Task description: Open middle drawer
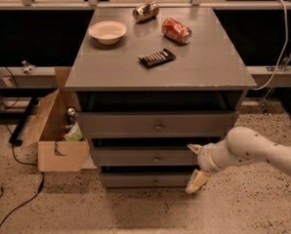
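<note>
The middle drawer (pixel 126 157) sits in the desk (pixel 209 67) between the taller top drawer (pixel 116 125) and the slim bottom drawer (pixel 131 181), with its round knob (pixel 156 158) dead centre. The hand (pixel 195 165) is by the drawer's right end (well right of the knob). Its two fingers (pixel 197 182) are spread wide with nothing between them. Up top there's a bowl (pixel 107 31), two tipped cans (pixel 176 30) and a dark snack bar (pixel 156 58). A cardboard box (pixel 57 152) sits on the floor to the left.
</note>
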Action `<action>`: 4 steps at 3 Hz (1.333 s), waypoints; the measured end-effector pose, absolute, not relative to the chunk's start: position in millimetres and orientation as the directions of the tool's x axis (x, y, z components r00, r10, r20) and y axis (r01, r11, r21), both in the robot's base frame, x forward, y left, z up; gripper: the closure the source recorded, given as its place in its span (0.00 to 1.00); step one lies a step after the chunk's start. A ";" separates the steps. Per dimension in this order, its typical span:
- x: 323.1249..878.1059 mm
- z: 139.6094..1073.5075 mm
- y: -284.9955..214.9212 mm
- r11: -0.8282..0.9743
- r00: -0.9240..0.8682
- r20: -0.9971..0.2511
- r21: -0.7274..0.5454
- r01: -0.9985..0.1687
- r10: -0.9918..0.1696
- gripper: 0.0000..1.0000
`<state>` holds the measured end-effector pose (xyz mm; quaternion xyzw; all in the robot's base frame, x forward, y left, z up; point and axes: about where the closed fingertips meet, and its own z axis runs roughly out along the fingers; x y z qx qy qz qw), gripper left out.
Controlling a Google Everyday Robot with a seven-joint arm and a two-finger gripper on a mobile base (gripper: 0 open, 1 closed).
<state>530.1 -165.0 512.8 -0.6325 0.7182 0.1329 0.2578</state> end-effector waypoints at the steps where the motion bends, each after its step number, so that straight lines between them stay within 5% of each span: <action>1: 530.2 512.7 -164.9 0.164 -0.067 -0.539 -0.135 -0.977 -0.840 0.00; 4: 565.0 455.6 -149.3 0.003 0.115 -0.531 -0.216 -0.976 -0.839 0.00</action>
